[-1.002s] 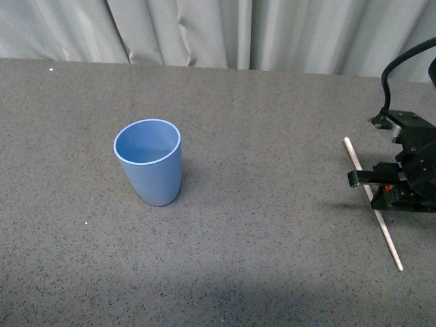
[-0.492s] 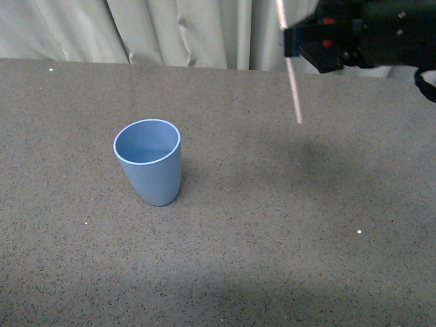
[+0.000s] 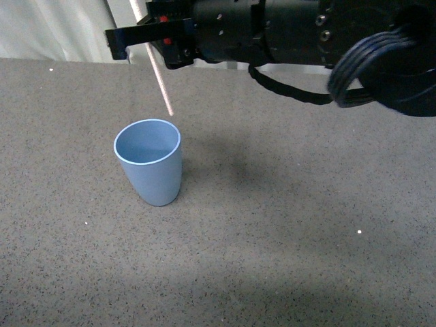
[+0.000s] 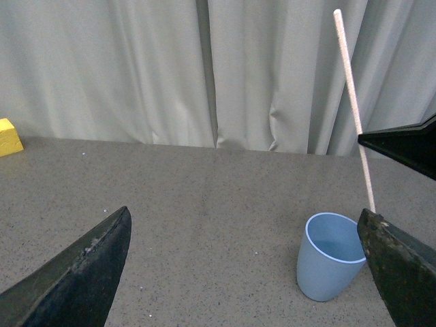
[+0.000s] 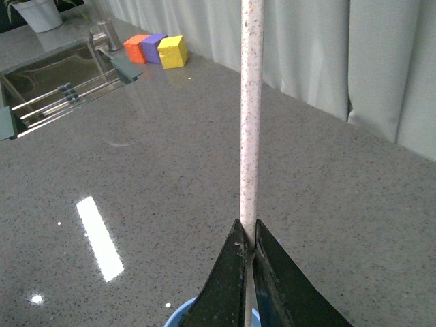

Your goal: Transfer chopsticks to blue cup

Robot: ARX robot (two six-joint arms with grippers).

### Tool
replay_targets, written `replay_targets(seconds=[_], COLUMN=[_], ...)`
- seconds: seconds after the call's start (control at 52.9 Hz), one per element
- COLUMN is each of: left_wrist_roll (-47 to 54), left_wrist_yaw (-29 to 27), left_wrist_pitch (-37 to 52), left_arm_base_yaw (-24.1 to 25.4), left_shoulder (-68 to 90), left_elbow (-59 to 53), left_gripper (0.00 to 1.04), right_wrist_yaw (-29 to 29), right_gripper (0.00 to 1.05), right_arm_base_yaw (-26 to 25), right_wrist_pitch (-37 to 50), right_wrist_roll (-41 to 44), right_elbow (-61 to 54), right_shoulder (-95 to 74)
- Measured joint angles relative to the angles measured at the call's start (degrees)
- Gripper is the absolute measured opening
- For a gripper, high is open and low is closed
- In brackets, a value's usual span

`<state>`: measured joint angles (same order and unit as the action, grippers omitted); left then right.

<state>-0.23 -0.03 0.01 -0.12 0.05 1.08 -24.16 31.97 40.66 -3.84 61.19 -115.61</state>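
The blue cup (image 3: pixel 150 161) stands upright on the grey counter, left of centre; it also shows in the left wrist view (image 4: pixel 330 255) and its rim peeks into the right wrist view (image 5: pixel 191 312). My right gripper (image 3: pixel 146 35) reaches in from the upper right and is shut on the chopsticks (image 3: pixel 161 75), a thin off-white stick hanging nearly upright with its lower tip just above the cup's far rim. The stick shows in the right wrist view (image 5: pixel 249 122) pinched between the jaws (image 5: pixel 248 248), and in the left wrist view (image 4: pixel 354 112). My left gripper (image 4: pixel 248 272) is open, with nothing between its jaws.
A grey speckled counter (image 3: pixel 286 225) runs back to pale curtains (image 3: pixel 68 27). Orange, purple and yellow blocks (image 5: pixel 158 49) and a sink (image 5: pixel 48 75) lie at the far end of the counter in the right wrist view. A yellow block (image 4: pixel 8 136) sits by the curtain.
My right gripper picked the chopsticks off the counter at the right, raised them and carried them left across the table to just above the cup.
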Motion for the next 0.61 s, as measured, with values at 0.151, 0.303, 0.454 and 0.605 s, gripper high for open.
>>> replay_targets(seconds=[0.151,0.303,0.454,0.605], left_wrist_roll=[0.0,0.02,0.0,0.02], left_wrist_yaw=[-0.02,0.0,0.0,0.0], left_wrist_pitch=[0.0,0.0,0.0,0.0], left_arm_base_yaw=[0.0,0.0,0.0,0.0], left_shoulder=[0.0,0.0,0.0,0.0], left_elbow=[0.0,0.0,0.0,0.0], left_gripper=[0.98,0.98,0.98,0.98], right_wrist_yaw=[0.07,1.18,1.73,1.57], right_gripper=[0.01,0.01,0.01,0.02], right_arm_base_yaw=[1.9,2.43,2.05,1.66], right_wrist_pitch=[-0.44,-0.11,-0.17,-0.98], right_wrist_roll=[-0.76,-0.85,-0.44,0.22], right_elbow=[1.77,1.4,0.24,-0.44], right_shoulder=[-4.04,-5.55,-5.75,-5.79])
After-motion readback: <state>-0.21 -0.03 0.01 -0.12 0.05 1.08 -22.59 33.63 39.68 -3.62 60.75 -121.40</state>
